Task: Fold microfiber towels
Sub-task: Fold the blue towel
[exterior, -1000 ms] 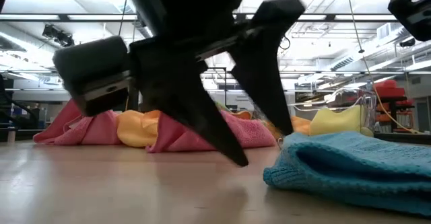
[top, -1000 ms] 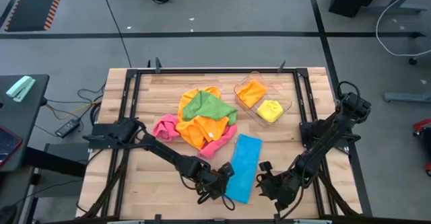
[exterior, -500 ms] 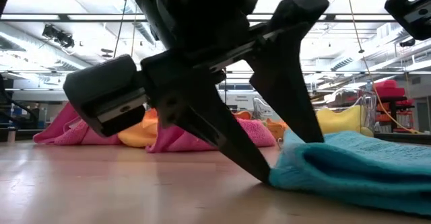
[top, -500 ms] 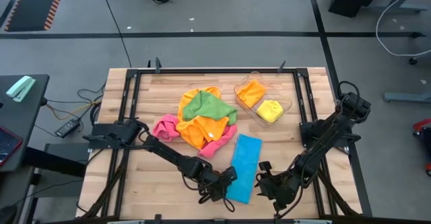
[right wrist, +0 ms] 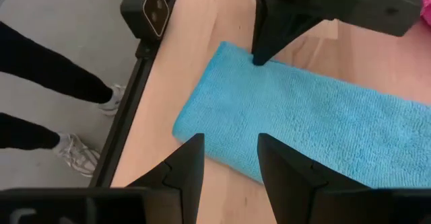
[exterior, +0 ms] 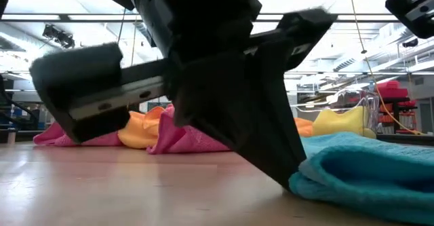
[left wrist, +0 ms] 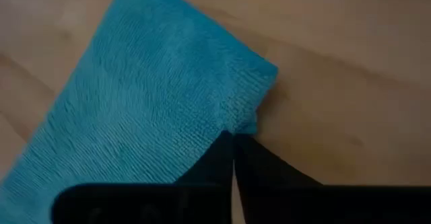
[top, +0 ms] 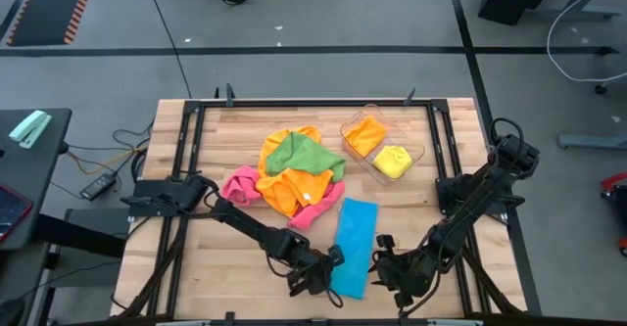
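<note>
The left gripper point(left wrist: 234, 146) has pinched shut on a corner of the blue towel point(top: 353, 245) at the table's point(top: 206, 267) near edge, with the right gripper point(right wrist: 225, 150) hovering half open beside it. If the thin pinch slips (only an edge is caught), the fold could spring open. The towel's long axis slants from front-left toward the tray behind.

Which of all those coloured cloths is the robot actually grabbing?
The blue towel, lying folded flat and alone nearest the table's front. The left claw is shut on its edge; the others sit heaped or in the tray.
</note>
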`<state>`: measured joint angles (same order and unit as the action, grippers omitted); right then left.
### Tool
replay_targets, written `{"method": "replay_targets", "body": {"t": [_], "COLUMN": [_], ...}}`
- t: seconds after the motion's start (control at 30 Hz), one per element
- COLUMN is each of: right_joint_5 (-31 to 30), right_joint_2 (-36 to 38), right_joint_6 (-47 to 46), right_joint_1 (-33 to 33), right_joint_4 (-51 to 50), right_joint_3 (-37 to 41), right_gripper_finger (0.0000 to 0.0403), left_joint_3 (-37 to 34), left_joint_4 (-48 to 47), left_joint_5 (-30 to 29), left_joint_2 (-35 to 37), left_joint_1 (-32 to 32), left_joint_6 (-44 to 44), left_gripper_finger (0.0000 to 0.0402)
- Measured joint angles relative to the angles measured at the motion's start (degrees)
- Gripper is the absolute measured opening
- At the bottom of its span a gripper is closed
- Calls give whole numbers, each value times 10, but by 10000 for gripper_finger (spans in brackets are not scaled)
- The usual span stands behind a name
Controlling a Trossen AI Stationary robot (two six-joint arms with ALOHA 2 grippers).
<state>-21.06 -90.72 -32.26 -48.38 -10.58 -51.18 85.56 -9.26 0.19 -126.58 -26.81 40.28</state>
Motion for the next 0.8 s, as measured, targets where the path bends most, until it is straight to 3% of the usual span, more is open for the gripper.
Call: {"method": "replay_targets", "body": {"t": [0.2,0.47,0.8], "right_joint_5": [0,1,-3], "right_joint_2": [0,0,-2], "right_joint_6": [-9,-27,-105], "right_joint_1": [0,0,22], "right_joint_4": [0,-3,-4], "right_joint_3": [-9,-42,-45], "right_gripper_finger": [147,151,207], "left_joint_3": [-1,-1,0], "left_joint_4": [2,12,7], "left_joint_5": [55,67,76], "left_joint_2": [6,52,64], "left_joint_1": [4,31,53], "left_joint_6": [-189,-430,-691], "left_gripper_finger": [7,5,7]}}
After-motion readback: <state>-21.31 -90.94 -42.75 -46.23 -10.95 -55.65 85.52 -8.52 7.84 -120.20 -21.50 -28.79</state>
